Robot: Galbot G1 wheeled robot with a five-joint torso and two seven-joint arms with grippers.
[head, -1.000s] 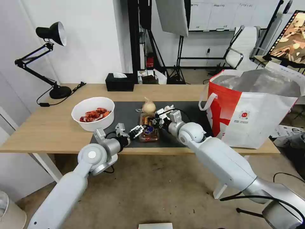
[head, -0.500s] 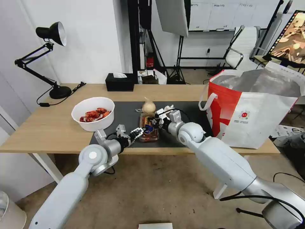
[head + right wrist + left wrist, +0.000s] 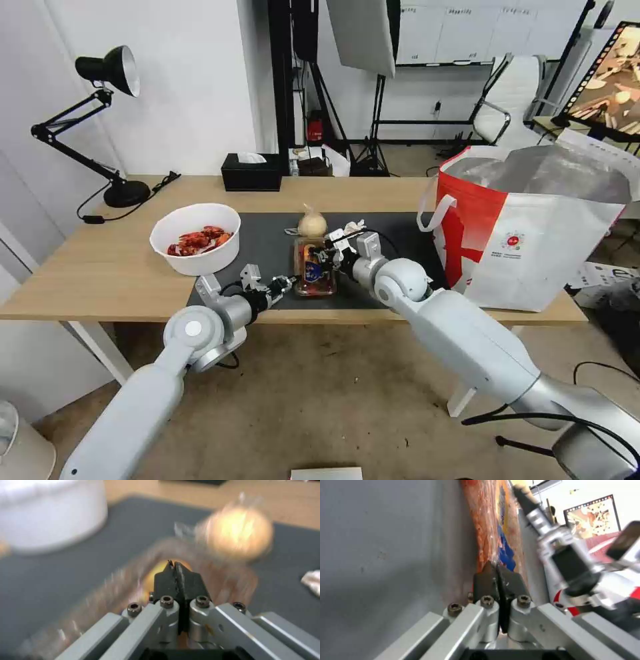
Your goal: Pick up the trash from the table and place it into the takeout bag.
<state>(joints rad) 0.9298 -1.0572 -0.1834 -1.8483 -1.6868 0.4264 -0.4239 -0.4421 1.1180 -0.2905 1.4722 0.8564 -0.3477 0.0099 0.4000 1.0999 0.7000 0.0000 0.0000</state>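
Showing pale, smooth matt wood grain across the table [image 3: 100,267]; lying on it, a dark grey mat [image 3: 267,247], matt and faintly speckled; gleaming with clear, crinkly glossy plastic, the hinged box [image 3: 315,270]; shining softly in thin beige plastic film, the knotted bag [image 3: 312,223]; looking smooth and white, the bowl [image 3: 195,238]; glinting with crumpled silver foil inside a slightly glossy white-and-red shell, the takeout bag [image 3: 533,260]; pairing brushed bare metal links and screw heads with matt black fingertips [image 3: 493,580], the left gripper [image 3: 496,573] and right gripper [image 3: 176,571].
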